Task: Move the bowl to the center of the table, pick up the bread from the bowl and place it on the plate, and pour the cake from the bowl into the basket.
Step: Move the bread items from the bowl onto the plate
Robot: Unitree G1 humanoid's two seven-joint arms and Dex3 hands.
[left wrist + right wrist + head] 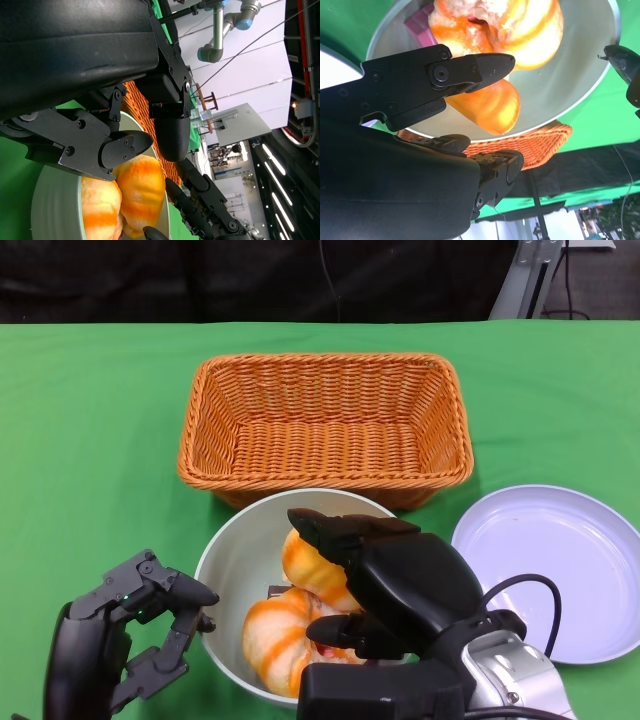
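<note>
Your right hand [375, 585] hangs spread over the bowl's [235, 550] bread [312, 570]; your left hand [130, 640], shut, waits just left of it.

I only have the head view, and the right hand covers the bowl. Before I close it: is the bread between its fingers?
Observer: In the right wrist view the right hand has its fingers apart. The long bread shows between them and does not look gripped.
Operator: Is anything else in the bowl under the hand?
Observer: Yes. A purple piece lies beside the round striped bread on the floor of the bowl.
</note>
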